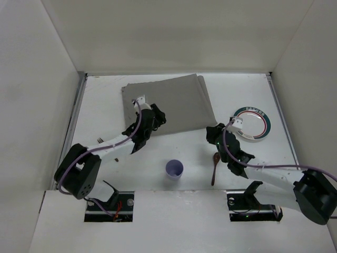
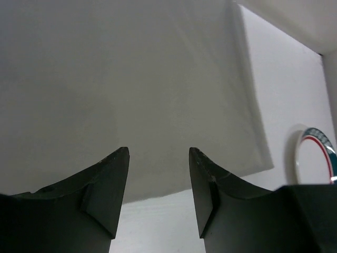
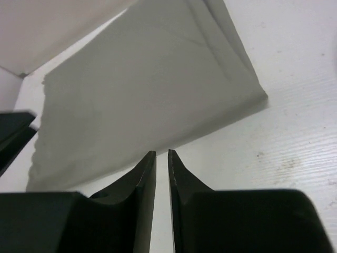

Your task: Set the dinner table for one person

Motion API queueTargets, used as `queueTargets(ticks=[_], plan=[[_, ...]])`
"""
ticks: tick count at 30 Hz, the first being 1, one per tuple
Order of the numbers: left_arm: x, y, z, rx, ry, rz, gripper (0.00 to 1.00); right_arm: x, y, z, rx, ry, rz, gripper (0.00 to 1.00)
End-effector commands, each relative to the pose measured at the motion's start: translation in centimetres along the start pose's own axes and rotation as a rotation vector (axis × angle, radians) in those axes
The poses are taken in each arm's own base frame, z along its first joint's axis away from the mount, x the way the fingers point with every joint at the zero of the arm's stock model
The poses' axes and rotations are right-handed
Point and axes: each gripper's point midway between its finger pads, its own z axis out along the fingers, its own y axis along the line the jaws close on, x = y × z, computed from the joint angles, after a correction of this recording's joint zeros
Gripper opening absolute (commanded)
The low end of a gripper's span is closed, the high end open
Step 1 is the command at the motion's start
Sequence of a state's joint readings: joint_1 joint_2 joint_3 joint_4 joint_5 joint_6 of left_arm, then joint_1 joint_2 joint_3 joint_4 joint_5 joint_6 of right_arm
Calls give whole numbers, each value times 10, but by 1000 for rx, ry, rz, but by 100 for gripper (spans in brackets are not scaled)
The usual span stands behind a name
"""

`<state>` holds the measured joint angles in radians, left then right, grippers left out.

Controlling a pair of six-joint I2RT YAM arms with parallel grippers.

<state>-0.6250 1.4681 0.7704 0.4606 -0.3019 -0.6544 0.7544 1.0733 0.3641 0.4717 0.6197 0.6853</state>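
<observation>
The grey placemat [image 1: 168, 103] lies flat at the back middle of the white dinner table [image 1: 102, 100]. My left gripper [image 1: 157, 117] is open and empty, low over the mat's near edge; the left wrist view shows the mat [image 2: 131, 79] just past its spread fingertips [image 2: 158, 153]. My right gripper [image 1: 212, 132] is shut and empty, beside the mat's near right corner [image 3: 142, 89], its tips [image 3: 161, 153] at the mat's edge. A white plate with a teal rim [image 1: 251, 124] lies at the right. A purple cup [image 1: 175, 169] and a brown spoon [image 1: 215, 167] are near the front.
White walls enclose the table on three sides. Metal rails run along the left [image 1: 78, 110] and right [image 1: 278, 110] edges. The plate's rim also shows in the left wrist view [image 2: 316, 153]. Part of the left arm [image 3: 13, 132] shows in the right wrist view.
</observation>
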Motion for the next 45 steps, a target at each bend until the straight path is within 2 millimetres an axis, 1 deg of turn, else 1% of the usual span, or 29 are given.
queueTargets(ticks=[1,2,3,6,7,10,13,16,18,21,24,27,28,29,31,33,36,38,39,42,43,45], plan=[[1,45,-22,-160,-95,-115,46,-5,7,10,-4,6,42,21],[4,54,-27,-185,-100,-126,46,-4,4,14,10,11,43,22],[8,61,-30,-203,-100,-133,47,-2,0,18,28,20,44,27],[19,85,-38,-278,-113,-155,48,2,-9,31,87,53,103,48],[22,93,-39,-305,-119,-164,48,5,-10,36,99,77,127,54],[29,115,-40,-366,-126,-205,51,13,-10,53,138,138,219,62],[33,126,-39,-388,-123,-239,53,31,-15,74,191,187,279,63],[40,134,-41,-400,-113,-281,53,53,-23,87,252,251,363,62],[43,140,-45,-411,-115,-309,53,63,-26,90,280,277,408,60],[47,150,-51,-421,-110,-336,54,71,-32,93,316,283,466,59],[50,164,-54,-453,-110,-369,54,76,-37,98,353,285,504,57],[50,171,-53,-458,-100,-417,54,77,-43,106,381,277,534,53],[48,171,-52,-456,-105,-425,54,78,-44,108,385,274,541,50],[48,173,-52,-457,-109,-429,54,78,-45,109,390,271,547,46],[47,176,-50,-459,-115,-437,54,78,-47,110,397,267,564,34],[47,177,-47,-458,-117,-444,54,77,-47,107,397,262,567,23],[49,181,-44,-461,-114,-447,54,73,-49,98,390,250,556,16],[50,181,-40,-459,-111,-448,51,71,-50,89,383,250,540,14],[50,181,-39,-458,-108,-451,49,74,-48,84,372,261,525,14],[52,177,-35,-431,-93,-452,33,80,-50,66,362,285,504,13],[53,175,-36,-423,-88,-450,27,82,-50,60,355,294,502,13],[52,176,-40,-417,-88,-445,18,88,-51,47,345,317,484,13]])
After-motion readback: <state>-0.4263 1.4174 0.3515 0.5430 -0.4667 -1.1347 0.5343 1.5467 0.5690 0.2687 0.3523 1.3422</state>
